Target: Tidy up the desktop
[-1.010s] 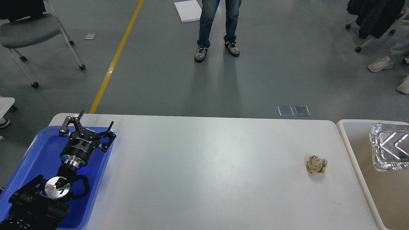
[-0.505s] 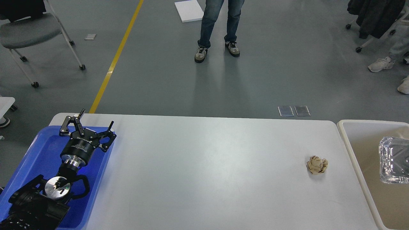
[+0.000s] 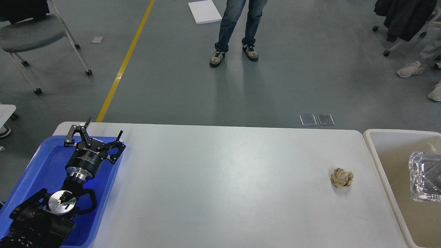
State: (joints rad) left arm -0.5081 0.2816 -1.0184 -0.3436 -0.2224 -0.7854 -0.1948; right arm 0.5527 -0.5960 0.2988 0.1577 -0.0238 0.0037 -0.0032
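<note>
At the desktop's (image 3: 220, 186) left edge, the left gripper (image 3: 98, 135) is hovering over the blue tray (image 3: 38, 162), fingers spread wide and empty. Near the right edge is lying a crumpled paper ball (image 3: 341, 177); binning it looks next, calling for a reach across.

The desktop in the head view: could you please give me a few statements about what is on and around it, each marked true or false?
1. A crumpled paper ball lies on the desktop. True.
2. The left gripper holds the ball. False: it is open and empty, over the blue tray.
3. The foil container is in the beige bin. True.
4. The right gripper is beside the ball. False: it is not in view.
</note>
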